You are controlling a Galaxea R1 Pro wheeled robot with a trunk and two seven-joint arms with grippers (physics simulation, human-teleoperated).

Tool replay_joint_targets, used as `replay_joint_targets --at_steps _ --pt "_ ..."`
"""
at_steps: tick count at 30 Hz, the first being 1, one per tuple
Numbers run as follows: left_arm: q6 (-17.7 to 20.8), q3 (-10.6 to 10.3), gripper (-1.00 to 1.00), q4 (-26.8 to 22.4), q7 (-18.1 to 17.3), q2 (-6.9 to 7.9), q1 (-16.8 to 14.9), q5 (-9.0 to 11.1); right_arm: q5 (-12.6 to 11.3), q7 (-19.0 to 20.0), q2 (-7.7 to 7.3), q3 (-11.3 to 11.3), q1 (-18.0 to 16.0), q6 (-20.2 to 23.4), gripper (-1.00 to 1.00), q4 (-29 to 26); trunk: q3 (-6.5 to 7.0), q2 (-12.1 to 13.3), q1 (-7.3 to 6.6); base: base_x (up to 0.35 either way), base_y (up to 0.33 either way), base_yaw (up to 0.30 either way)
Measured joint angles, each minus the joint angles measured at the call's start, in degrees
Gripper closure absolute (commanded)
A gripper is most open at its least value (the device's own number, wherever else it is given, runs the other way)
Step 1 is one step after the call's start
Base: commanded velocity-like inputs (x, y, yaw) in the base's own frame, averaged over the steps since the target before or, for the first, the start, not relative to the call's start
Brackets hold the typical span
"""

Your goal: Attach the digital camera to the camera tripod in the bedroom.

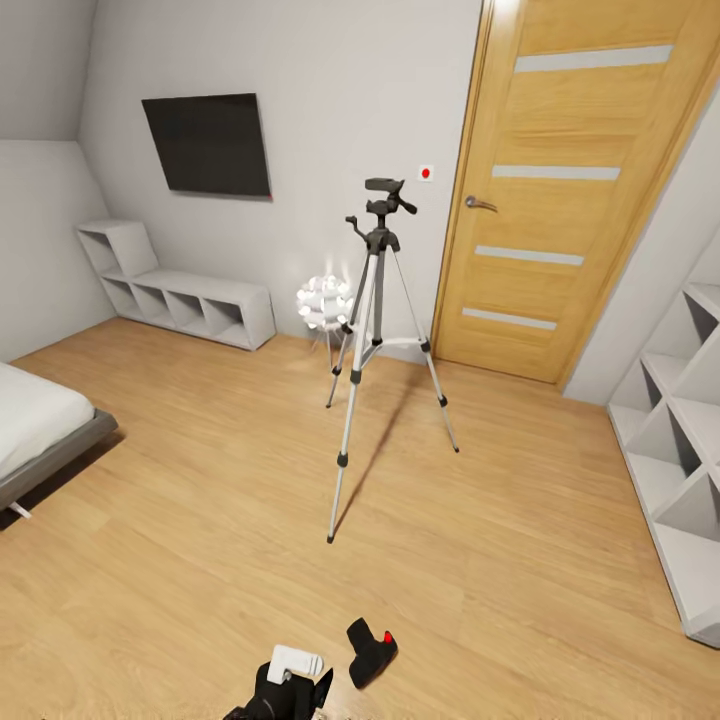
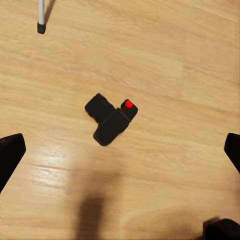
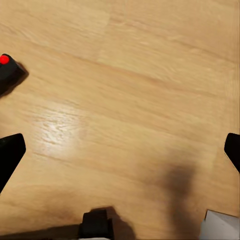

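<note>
Nearest, low in the head view, a black and white arm part [image 1: 285, 685] pokes up over the wood floor [image 1: 200, 560], with the camera [image 1: 371, 652] lying on the boards just beside it, red button up. From the left wrist, the camera [image 2: 111, 118] lies on the floor between the two spread fingertips [image 2: 10, 155] of the left hand [image 2: 120, 155], well clear of both, so that hand is released and grasps nothing. A dark shadow falls on the boards near it, and one tripod foot [image 2: 41, 27] shows at the far edge. From the right wrist, the right hand [image 3: 120, 155] is also spread wide over bare floor, its fingertips [image 3: 10, 152] apart and gripping nothing; the camera's red-buttoned corner [image 3: 7, 72] sits off to one side.

Farther out, the tripod [image 1: 375, 350] stands upright in the middle of the room on three splayed silver legs, its black head on top bare. To the left, a grey bed [image 1: 40, 430] juts in. To the right, white cube shelves [image 1: 680, 440] line the wall. Behind the tripod stands a white bulbous lamp [image 1: 324, 302], then a low white shelf unit [image 1: 180, 295] below a wall TV [image 1: 208, 143], and a wooden door [image 1: 570, 190] with a small red switch [image 1: 425, 172] beside it.
</note>
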Motion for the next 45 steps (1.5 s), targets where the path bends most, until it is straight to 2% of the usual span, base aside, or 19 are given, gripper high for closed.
replay_joint_targets --at_steps 7,9,14,25,32,33,37,43,45 --pt "4.5 0.0 -1.00 -1.8 0.1 0.26 -1.0 0.0 0.0 0.0 -0.12 -0.1 -1.1 0.0 -1.00 -2.1 -0.64 0.0 0.00 0.000 0.000 0.000" --pt "6.2 0.2 -1.00 -2.4 0.2 0.38 -1.5 0.0 0.1 -0.1 -0.14 -0.1 -2.1 0.0 -1.00 -2.5 -0.83 0.0 0.00 0.000 0.000 0.000" --pt "7.8 0.3 -1.00 -2.8 0.1 0.42 -2.3 0.1 0.1 -0.1 -0.14 -0.1 -4.4 0.1 -1.00 -2.4 -1.29 0.0 0.00 0.000 0.000 0.000" --pt "8.2 -0.3 -1.00 -2.8 -0.9 0.14 -3.3 -0.1 0.3 -0.1 -0.16 0.0 -9.0 0.2 -1.00 -2.9 -2.31 0.0 0.00 0.000 0.000 0.000" --pt "6.4 -3.2 -1.00 -2.5 -4.8 0.61 -3.4 -0.8 0.4 -0.1 -0.12 0.0 -11.0 0.3 -1.00 -3.1 -2.96 0.0 0.00 0.000 0.000 0.000" --pt "6.1 -3.5 -1.00 -2.5 -5.5 0.68 -3.4 -1.2 0.4 -0.1 -0.11 0.0 -11.2 0.3 -1.00 -3.1 -3.05 0.0 0.00 0.000 0.000 0.000" --pt "5.3 -4.3 -1.00 -2.4 -8.5 0.87 -3.5 -5.1 0.4 -0.1 -0.08 0.1 -12.4 0.4 -1.00 -3.2 -3.42 0.0 0.00 0.000 0.000 0.000" --pt "4.8 -4.6 -1.00 -1.5 -10.3 0.26 -3.5 -11.6 0.5 0.1 -0.07 0.2 -13.8 0.6 -1.00 -3.3 -3.97 0.0 0.00 0.000 0.000 0.000" --pt "4.8 -4.6 -1.00 -1.3 -10.5 -0.05 -3.5 -12.5 0.5 0.2 -0.07 0.3 -14.1 0.6 -1.00 -3.3 -4.16 0.0 0.00 0.000 0.000 0.000"
